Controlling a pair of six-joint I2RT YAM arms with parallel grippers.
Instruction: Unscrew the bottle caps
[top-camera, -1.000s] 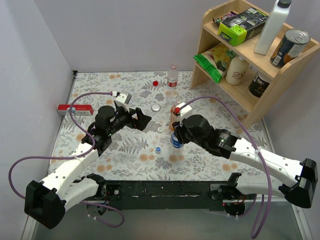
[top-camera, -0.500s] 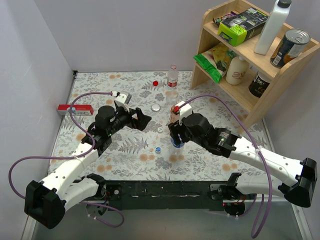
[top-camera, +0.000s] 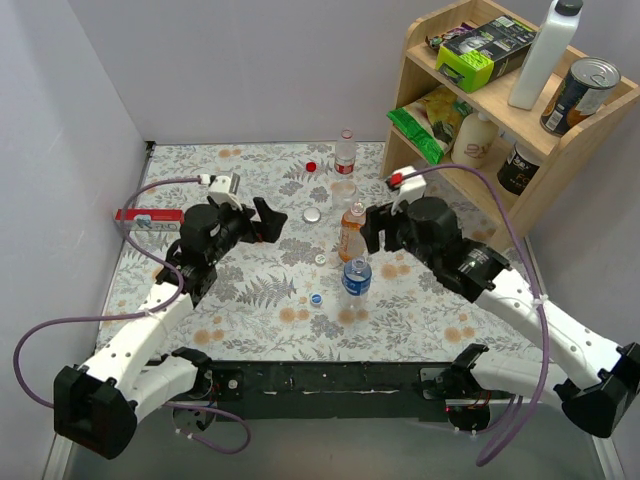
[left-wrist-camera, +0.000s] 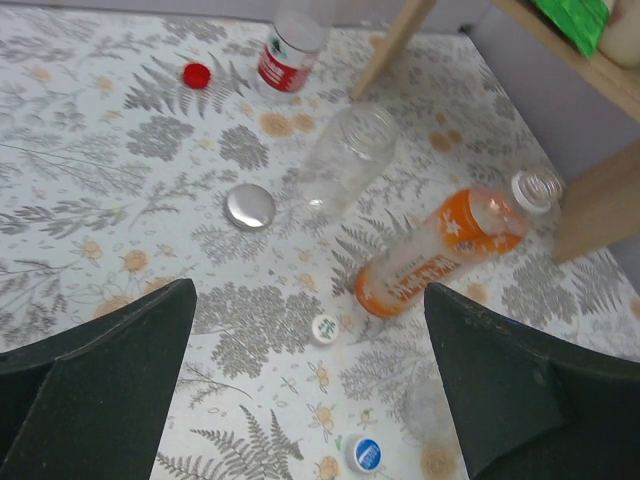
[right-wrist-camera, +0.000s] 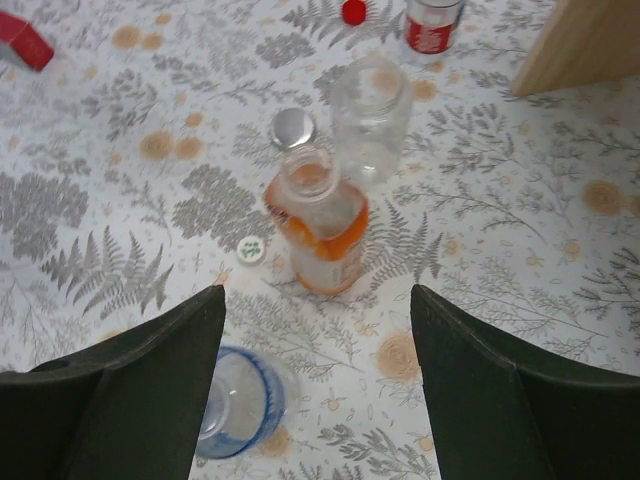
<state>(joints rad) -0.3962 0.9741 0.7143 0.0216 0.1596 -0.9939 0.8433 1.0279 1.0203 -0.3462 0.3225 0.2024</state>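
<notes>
Nearest the arms stands the small clear bottle with the blue label (top-camera: 356, 277). It is upright on the flowery counter (top-camera: 250, 300) and its mouth is open. The little blue-and-white round cap (top-camera: 316, 298) lies flat just to its left, not touching it.

A bit farther back sits the small white round cap (top-camera: 320, 260) (it has a tiny green mark on top). Near it, on the right, the plastic bottle of orange drink (top-camera: 351, 230) stands upright with no cap on.

The two arms hang on either side of that bottle. The left gripper (top-camera: 270, 221) has its jaws spread wide and holds nothing. The right gripper (top-camera: 373, 229) is just beside the bottle, with its jaws spread wide too and nothing in them.

Farther back lies the wider shiny silver cap (top-camera: 313, 214). To its right is the squat clear plastic bottle (top-camera: 343, 191), open at the top.

Farthest back, the small red round cap (top-camera: 311, 166) lies on the counter beside the clear bottle with the red label (top-camera: 346, 152).

A flat red box (top-camera: 140, 214) lies at the left edge. A wooden shelf (top-camera: 415, 75) stands at the far right.
</notes>
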